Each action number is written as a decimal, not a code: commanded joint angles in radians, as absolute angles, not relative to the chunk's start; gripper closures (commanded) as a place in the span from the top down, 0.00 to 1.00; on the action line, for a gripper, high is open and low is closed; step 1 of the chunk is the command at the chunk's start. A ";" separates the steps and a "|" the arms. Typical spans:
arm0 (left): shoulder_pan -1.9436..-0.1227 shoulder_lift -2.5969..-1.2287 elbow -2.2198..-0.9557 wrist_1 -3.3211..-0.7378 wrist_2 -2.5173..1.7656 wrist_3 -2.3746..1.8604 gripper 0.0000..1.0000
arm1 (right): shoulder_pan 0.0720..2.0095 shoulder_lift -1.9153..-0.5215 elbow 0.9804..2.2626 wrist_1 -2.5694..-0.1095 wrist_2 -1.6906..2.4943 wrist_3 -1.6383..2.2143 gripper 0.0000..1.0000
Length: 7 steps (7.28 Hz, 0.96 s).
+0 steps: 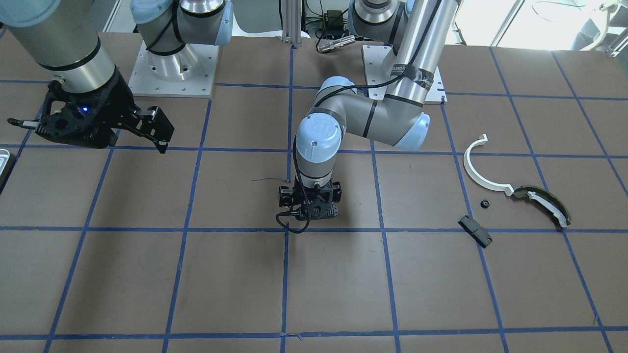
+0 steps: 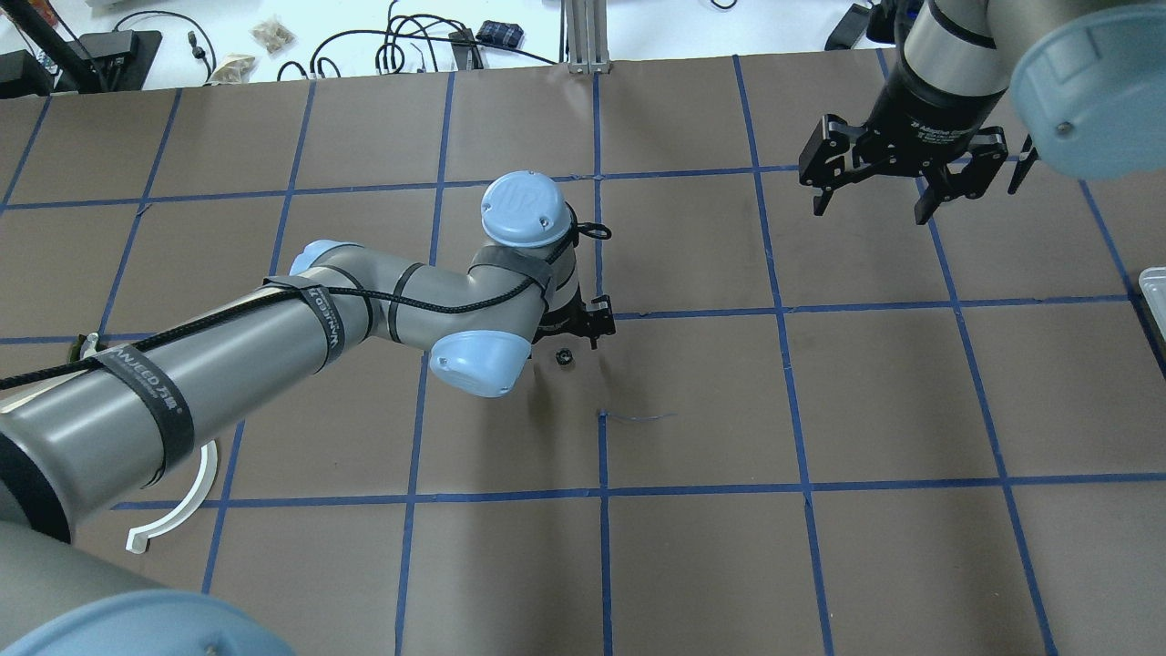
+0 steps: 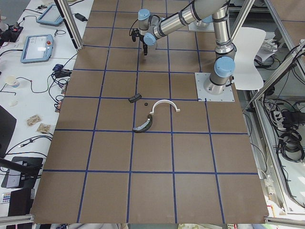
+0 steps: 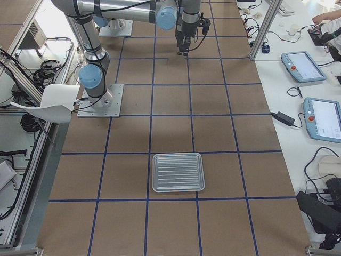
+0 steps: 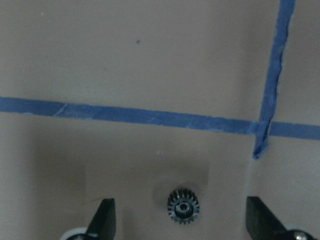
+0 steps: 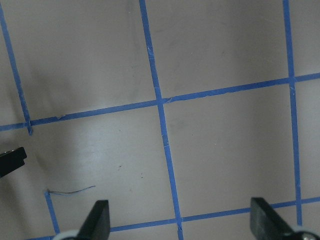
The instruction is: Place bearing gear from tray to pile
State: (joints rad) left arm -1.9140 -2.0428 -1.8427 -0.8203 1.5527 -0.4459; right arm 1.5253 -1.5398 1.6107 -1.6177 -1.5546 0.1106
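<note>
The bearing gear (image 5: pixel 183 206), small, black and toothed, lies flat on the brown table between the open fingers of my left gripper (image 5: pixel 181 220). It also shows in the overhead view (image 2: pixel 564 357), just below the left gripper (image 2: pixel 583 333). In the front-facing view the left gripper (image 1: pixel 310 208) hides it. The pile lies to my left: white half-ring (image 1: pixel 478 169), olive curved piece (image 1: pixel 547 203), black block (image 1: pixel 475 231). The tray (image 4: pixel 178 172) is ribbed and looks empty. My right gripper (image 2: pixel 874 196) hangs open and empty above the table.
A small black round part (image 1: pixel 485 203) lies among the pile. The tray's edge shows at the overhead view's right edge (image 2: pixel 1155 292). Blue tape lines grid the table. A thin loose thread (image 2: pixel 638 417) lies near the gear.
</note>
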 commanded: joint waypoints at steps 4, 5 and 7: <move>-1.924 -2.057 -1.852 -0.815 1.552 -0.442 0.79 | 1.531 -1.634 1.620 -1.488 -1.557 0.114 1.00; -1.924 -2.057 -1.852 -0.813 1.552 -0.443 0.50 | 1.534 -1.655 1.623 -1.456 -1.539 0.114 1.00; -1.921 -2.048 -1.848 -0.815 1.552 -0.437 0.00 | 1.536 -1.655 1.628 -1.451 -1.569 0.115 1.00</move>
